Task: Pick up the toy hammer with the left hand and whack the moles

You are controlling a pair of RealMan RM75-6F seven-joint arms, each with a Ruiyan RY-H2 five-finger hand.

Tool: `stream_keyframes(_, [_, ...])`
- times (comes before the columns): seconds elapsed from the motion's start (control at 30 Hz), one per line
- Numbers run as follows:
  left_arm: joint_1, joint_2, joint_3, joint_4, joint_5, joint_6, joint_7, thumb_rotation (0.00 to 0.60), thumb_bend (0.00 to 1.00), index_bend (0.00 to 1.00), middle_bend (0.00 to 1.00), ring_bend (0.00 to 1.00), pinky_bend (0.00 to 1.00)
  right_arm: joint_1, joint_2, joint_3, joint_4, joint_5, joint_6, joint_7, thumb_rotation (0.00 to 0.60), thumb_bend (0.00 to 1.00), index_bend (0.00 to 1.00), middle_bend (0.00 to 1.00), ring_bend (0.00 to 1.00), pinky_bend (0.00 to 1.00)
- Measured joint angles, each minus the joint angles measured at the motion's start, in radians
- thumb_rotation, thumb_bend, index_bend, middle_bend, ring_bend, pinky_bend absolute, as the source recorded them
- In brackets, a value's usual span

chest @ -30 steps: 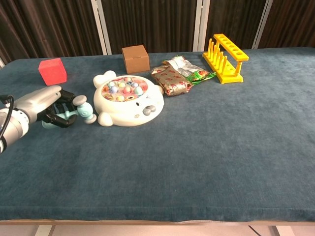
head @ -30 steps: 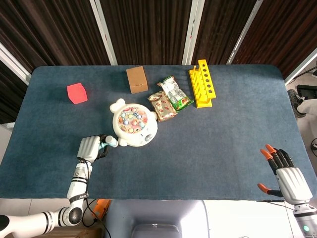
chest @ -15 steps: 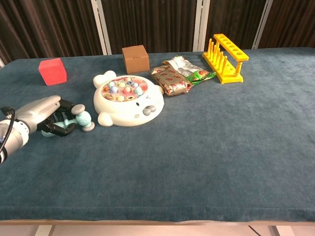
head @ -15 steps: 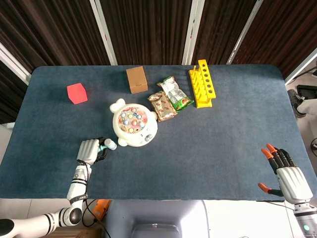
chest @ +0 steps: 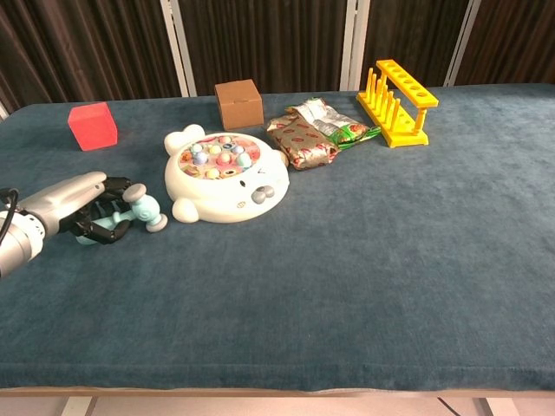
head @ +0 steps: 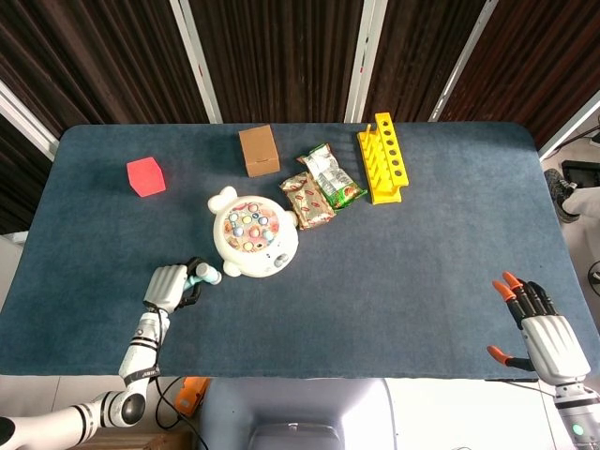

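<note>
Low beside the whack-a-mole toy [chest: 224, 176], the left hand [chest: 71, 204] curls its fingers around the handle of the toy hammer [chest: 132, 213] — the pale blue head pokes out toward the toy's white shell, just beside it and close to the table [chest: 364, 260]. Behind the toy stands a brown box [chest: 238, 102], with snack packets [chest: 310, 134] to its right. Well away from the toy, the right hand [head: 541, 328] holds nothing — its orange-tipped fingers are spread apart.
</note>
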Motion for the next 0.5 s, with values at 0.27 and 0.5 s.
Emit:
stream_keyframes(0.27, [0.006, 0.017, 0.003, -0.010, 0.028, -0.014, -0.011, 0.600, 0.48, 0.19, 0.31, 0.30, 0.36, -0.002, 0.000, 0.000, 0.000, -0.002, 0.005, 0.003, 0.600, 0.22, 0.00, 0.00, 0.00, 0.00])
stream_keyframes(0.5, [0.021, 0.051, 0.009, -0.045, 0.078, 0.011, -0.028, 0.600, 0.47, 0.09, 0.14, 0.13, 0.28, -0.002, 0.002, -0.001, 0.000, -0.005, 0.008, 0.006, 0.600, 0.22, 0.00, 0.00, 0.00, 0.00])
